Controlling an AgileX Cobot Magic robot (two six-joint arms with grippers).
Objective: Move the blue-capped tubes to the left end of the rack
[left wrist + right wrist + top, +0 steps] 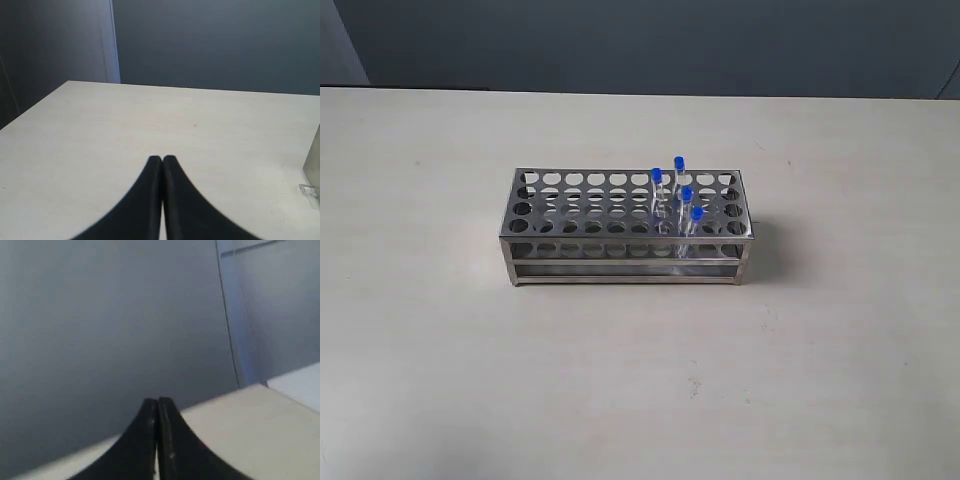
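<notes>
Left gripper [162, 161] has its fingers pressed flat together over bare table [100, 130], holding nothing. The rack [620, 240] sits mid-frame in the exterior view with its long axis running left-right, and its left-end holes are all free. The blue-capped tubes [686, 194] are bunched right of centre near its right end, standing upright with caps up, maybe leaning a touch. Right gripper [157, 402] is clamped closed and empty too. My worry is that they're packed so close a finger could bump a neighbour, and pulling one off-vertical could jam it and drag the rack along.
</notes>
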